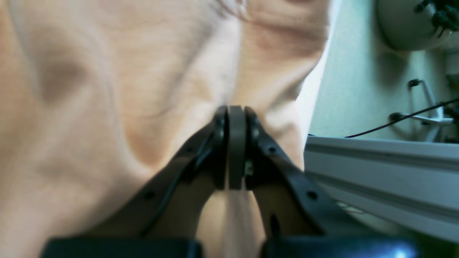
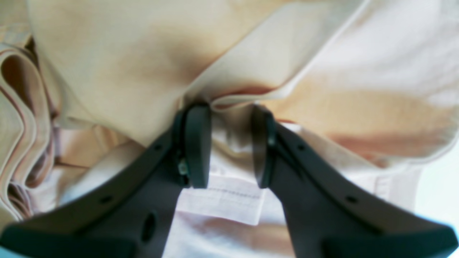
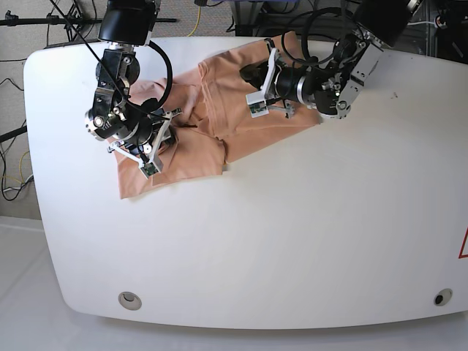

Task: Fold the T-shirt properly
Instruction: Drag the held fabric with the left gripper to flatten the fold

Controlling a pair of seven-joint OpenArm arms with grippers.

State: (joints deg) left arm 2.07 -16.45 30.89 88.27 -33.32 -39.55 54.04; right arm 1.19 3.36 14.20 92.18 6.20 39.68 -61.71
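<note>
- Your surface (image 3: pixel 278 241) is white w/ rounded corners; cables and stands crowd the floor behind its far edge.
- Left arm reaches in from far right of base view, lying low over the cloth; left pincer (image 1: pixel 236 118) is pressed together, pinching a fold of the T-shirt (image 3: pixel 219 117).
- Right arm hangs down at far left; right pincer (image 2: pixel 226 114) stands apart, fabric between the pads. Can't tell if it grips.
- Salmon-pink T-shirt lies crumpled on far-left part of surface, long axis roughly left-right, partly folded over.
</note>
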